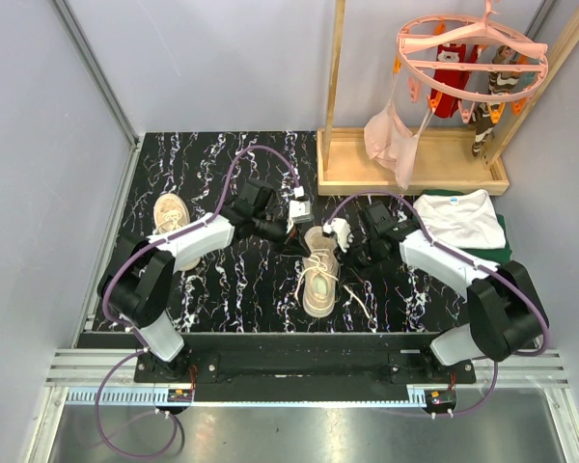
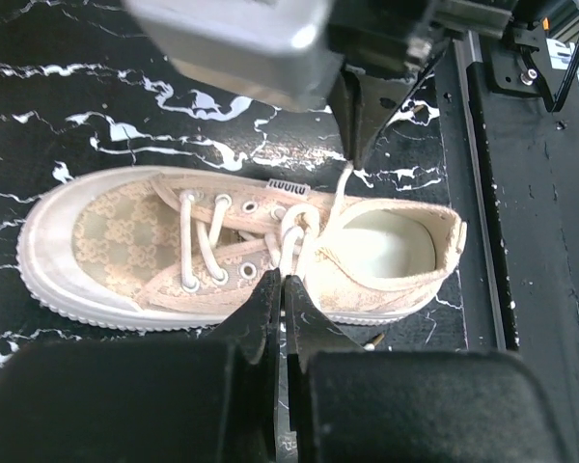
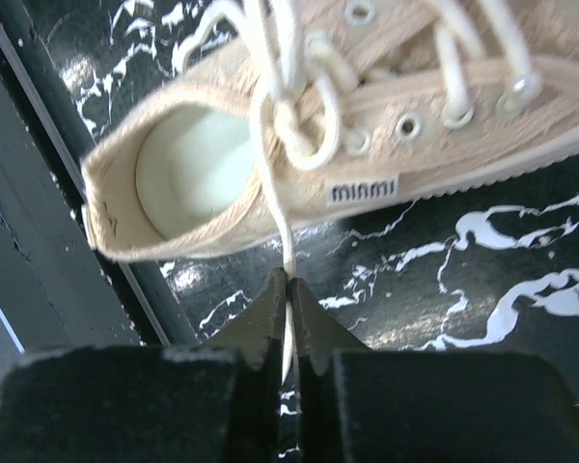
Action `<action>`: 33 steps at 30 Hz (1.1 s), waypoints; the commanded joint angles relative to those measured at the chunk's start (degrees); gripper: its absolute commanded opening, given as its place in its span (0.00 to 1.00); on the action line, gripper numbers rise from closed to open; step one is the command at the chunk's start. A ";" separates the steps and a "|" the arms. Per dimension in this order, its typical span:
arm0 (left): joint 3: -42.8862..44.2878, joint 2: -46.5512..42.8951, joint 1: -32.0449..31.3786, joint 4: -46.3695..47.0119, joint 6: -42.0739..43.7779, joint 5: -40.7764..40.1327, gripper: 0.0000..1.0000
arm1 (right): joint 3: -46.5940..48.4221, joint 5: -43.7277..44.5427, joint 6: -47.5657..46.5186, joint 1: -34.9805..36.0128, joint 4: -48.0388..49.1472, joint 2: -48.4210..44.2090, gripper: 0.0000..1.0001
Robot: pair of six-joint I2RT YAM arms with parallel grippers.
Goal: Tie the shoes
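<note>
While the other shoe (image 1: 171, 220) lies well out past the left arm's outer side, partly under its forearm, the left gripper (image 2: 282, 282) hangs just above the side of the middle shoe (image 1: 320, 280). Its fingers are pressed together on a strand of white lace (image 2: 291, 246) that comes off the crossing at the upper eyelets. This shoe stands on its sole on the black marbled table (image 1: 232, 280), between the two tools. Its toe points away from the arm bases and its open heel faces them.

Opposite, on the shoe's far side from the left tool, the right gripper (image 3: 289, 285) is clamped on a second strand (image 3: 282, 227). That strand runs straight from the same crossing, past the side tag (image 3: 363, 190), into its fingertips.

Beyond the right arm's outer side lies a folded white garment (image 1: 458, 217). Behind that stands a wooden rack (image 1: 415, 164) with a pink round hanger (image 1: 473, 43).
</note>
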 commanded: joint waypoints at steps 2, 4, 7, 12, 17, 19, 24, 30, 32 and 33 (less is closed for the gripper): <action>-0.13 -2.10 0.10 1.99 0.31 2.22 0.00 | 5.69 -2.47 -0.26 -0.36 1.06 2.46 0.19; -0.21 -2.10 0.10 1.99 0.39 2.22 0.00 | 6.75 -3.69 -0.17 -0.63 1.24 2.64 0.37; -0.21 -1.92 0.28 1.82 0.57 2.31 0.00 | 7.80 -4.58 0.18 -0.80 1.68 3.17 0.63; -0.04 -1.40 0.37 1.64 0.57 2.57 0.00 | 9.65 -6.68 0.45 -0.89 2.12 5.28 0.80; 0.23 -1.39 0.45 1.64 0.66 2.92 0.00 | 10.79 -7.74 1.07 -0.89 5.11 8.26 0.89; 0.23 -1.31 0.54 1.55 0.74 3.01 0.00 | 11.23 -8.27 0.19 -0.89 5.72 9.06 0.87; 0.49 -1.39 0.72 0.67 1.45 3.19 0.00 | 12.38 -11.08 -0.52 -0.89 5.90 10.81 0.70; 0.40 -1.40 0.89 0.32 1.80 3.27 0.00 | 12.47 -13.19 -0.60 -1.41 5.90 11.08 0.48; 0.14 -1.57 0.98 0.32 1.80 3.27 0.00 | 12.38 -13.19 -0.61 -1.68 5.90 10.55 0.40; 0.05 -1.57 0.98 0.41 1.89 3.19 0.00 | 12.29 -13.19 -0.78 -1.77 5.81 10.55 0.37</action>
